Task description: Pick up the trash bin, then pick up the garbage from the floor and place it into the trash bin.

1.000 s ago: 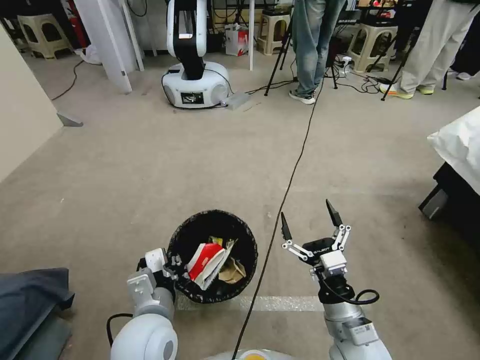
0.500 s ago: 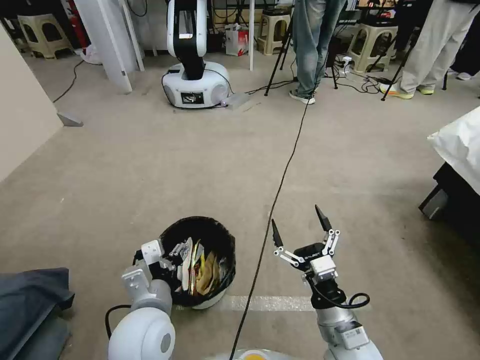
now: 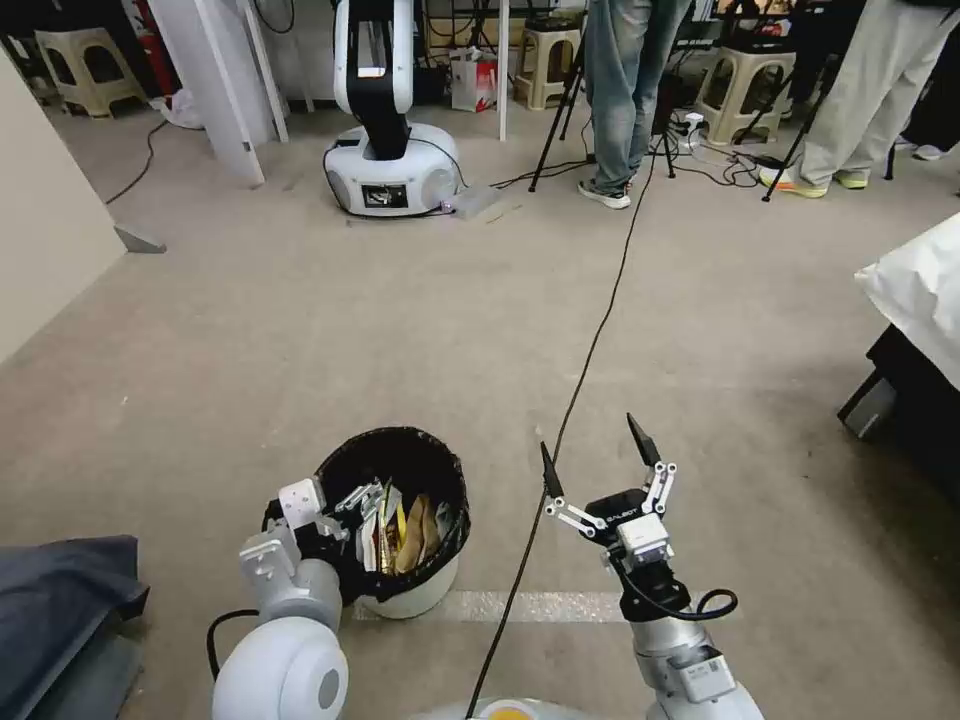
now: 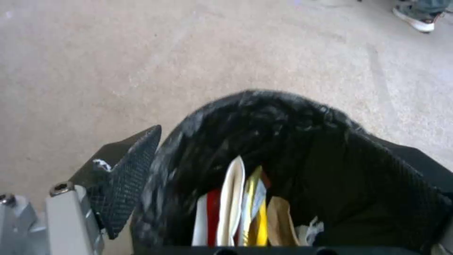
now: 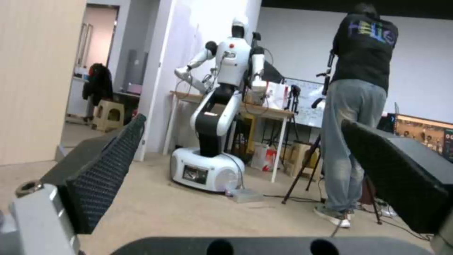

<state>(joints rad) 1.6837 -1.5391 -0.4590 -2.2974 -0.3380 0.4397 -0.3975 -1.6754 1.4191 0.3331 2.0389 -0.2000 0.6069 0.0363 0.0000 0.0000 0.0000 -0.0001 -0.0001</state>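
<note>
Writing: "GALBOT" on the right gripper (image 3: pixel 595 458); "HELLO" on a person's dark top, seen from the right wrist.
Trash bin (image 3: pixel 412 592): one, on the floor (image 3: pixel 300 330), just left of a black cable (image 3: pixel 590 345).
Garbage (image 3: pixel 400 520): several wrappers and papers upright inside the bin.
Left gripper (image 3: pixel 350 497): open at the bin's near rim.
Right gripper: spread wide, holding nothing, just right of the bin.
Room: beige carpet, pale tape line (image 3: pixel 540 605) beneath the bin.

Crinkly glossy black bag (image 3: pixel 395 455) (white plastic bin (image 3: pixel 415 598)); matt carpet (image 3: pixel 400 330).
</note>
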